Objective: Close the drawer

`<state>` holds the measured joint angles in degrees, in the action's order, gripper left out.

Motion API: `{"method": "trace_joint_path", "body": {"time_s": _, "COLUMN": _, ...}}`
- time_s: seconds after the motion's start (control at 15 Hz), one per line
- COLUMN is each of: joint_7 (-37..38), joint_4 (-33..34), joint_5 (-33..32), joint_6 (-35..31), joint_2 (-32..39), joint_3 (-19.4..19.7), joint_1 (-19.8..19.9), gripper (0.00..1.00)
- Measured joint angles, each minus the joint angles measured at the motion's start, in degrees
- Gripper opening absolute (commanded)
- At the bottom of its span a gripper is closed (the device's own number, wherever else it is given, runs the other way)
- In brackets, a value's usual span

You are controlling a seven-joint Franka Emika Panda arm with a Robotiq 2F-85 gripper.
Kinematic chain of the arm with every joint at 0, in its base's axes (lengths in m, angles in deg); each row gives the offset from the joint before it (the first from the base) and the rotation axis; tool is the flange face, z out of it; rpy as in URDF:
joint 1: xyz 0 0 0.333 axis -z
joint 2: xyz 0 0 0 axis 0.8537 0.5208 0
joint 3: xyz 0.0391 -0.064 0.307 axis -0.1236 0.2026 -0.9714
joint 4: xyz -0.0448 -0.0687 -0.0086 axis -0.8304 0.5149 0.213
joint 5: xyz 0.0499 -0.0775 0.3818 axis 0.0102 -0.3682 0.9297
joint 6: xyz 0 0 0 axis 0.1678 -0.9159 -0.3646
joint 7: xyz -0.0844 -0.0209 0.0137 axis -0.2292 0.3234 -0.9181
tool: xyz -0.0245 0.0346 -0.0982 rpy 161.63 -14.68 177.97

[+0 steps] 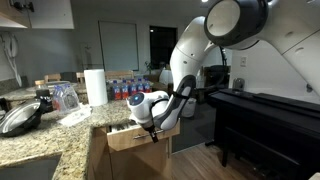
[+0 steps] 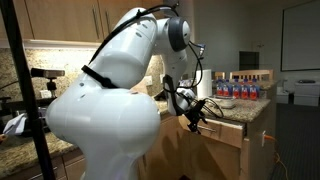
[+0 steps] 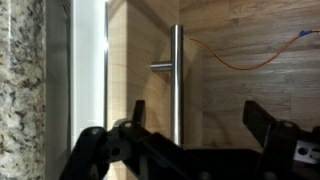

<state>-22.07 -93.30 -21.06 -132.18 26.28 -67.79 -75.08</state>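
The drawer [image 1: 128, 138] of light-brown wood stands pulled out from under the granite counter in both exterior views [image 2: 228, 130]. My gripper [image 1: 153, 126] hangs just in front of and above its front panel [image 2: 196, 120]. In the wrist view the drawer front [image 3: 140, 60] fills the middle, with its silver bar handle [image 3: 177, 80] running up the picture and a white strip of the insert [image 3: 90, 60] beside it. My gripper [image 3: 200, 118] is open. The handle sits between the fingers [image 3: 262, 120], closer to the left one, and nothing is gripped.
A granite counter [image 1: 40, 140] carries a paper towel roll [image 1: 95, 87], a pan [image 1: 20, 118] and several bottles [image 1: 130, 90]. A black piano [image 1: 265, 115] stands across the aisle. An orange cable [image 3: 250, 62] lies on the wooden floor [image 3: 260, 30] beyond the drawer.
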Motion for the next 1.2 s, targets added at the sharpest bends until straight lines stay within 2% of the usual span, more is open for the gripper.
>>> {"method": "trace_joint_path", "body": {"time_s": 0.67, "joint_7": 18.18, "joint_4": 6.32, "joint_5": -17.6, "joint_6": -0.1, "joint_2": 5.73, "joint_3": 0.52, "joint_1": -1.25, "gripper": 1.0}}
{"method": "trace_joint_path", "body": {"time_s": 1.2, "joint_7": 23.86, "joint_4": 10.27, "joint_5": -24.75, "joint_6": 0.06, "joint_2": 8.66, "joint_3": 0.37, "joint_1": -1.18, "gripper": 1.0}}
